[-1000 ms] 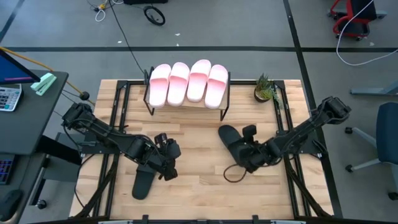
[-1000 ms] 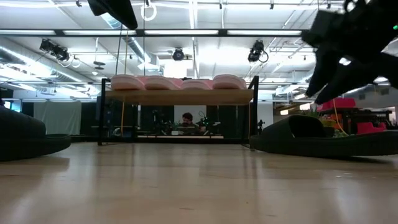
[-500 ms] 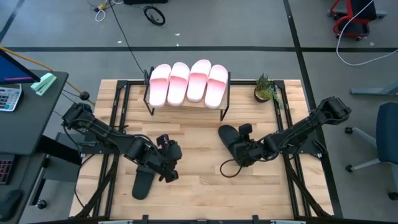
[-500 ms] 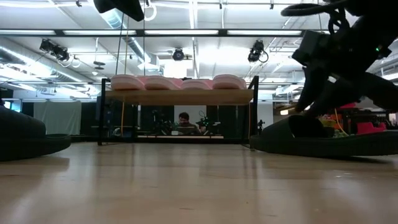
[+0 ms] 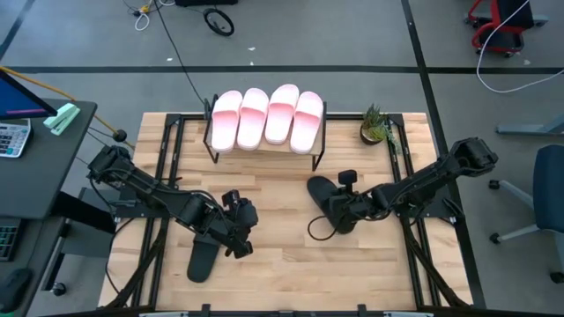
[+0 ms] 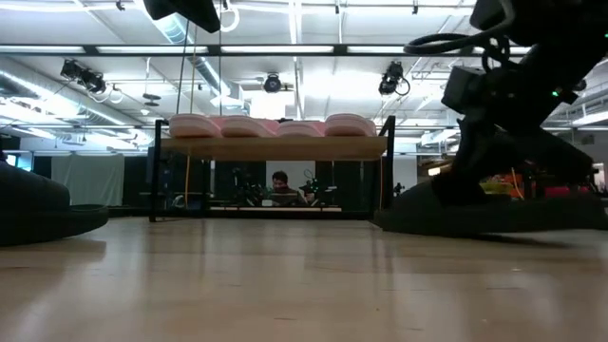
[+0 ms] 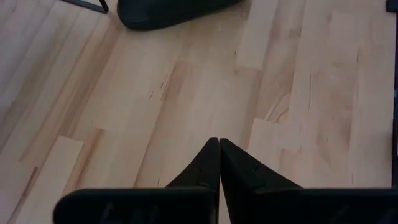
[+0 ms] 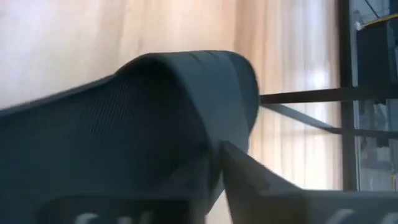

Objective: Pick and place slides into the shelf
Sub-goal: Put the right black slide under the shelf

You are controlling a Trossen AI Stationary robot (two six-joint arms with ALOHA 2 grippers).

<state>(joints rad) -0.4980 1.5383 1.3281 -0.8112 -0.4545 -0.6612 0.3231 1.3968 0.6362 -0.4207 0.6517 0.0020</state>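
Landmark = shelf (image 5: pixel 264 145), at the far middle of the wooden table (image 5: pixel 282 264), w/ four pink slides (image 5: pixel 266 116) side by side on its plank top; low view shows them in a row on the plank (image 6: pixel 275 147). L of the shelf & nearer the front edge: one black slide (image 5: pixel 204 261) flat on the table, left gripper (image 5: pixel 238 245) just beside its toe end, touching nothing; left wrist view shows its fingers (image 7: pixel 214 168) pressed together over bare wood. Front-R of the shelf, by its R leg: second black slide (image 5: pixel 328 201), w/ right gripper (image 5: pixel 342 210) down on it; right wrist view has a finger (image 8: pixel 249 177) at the strap (image 8: pixel 186 93), fingers closing on the slide. Small potted plant (image 5: pixel 376 126) just R of the shelf.
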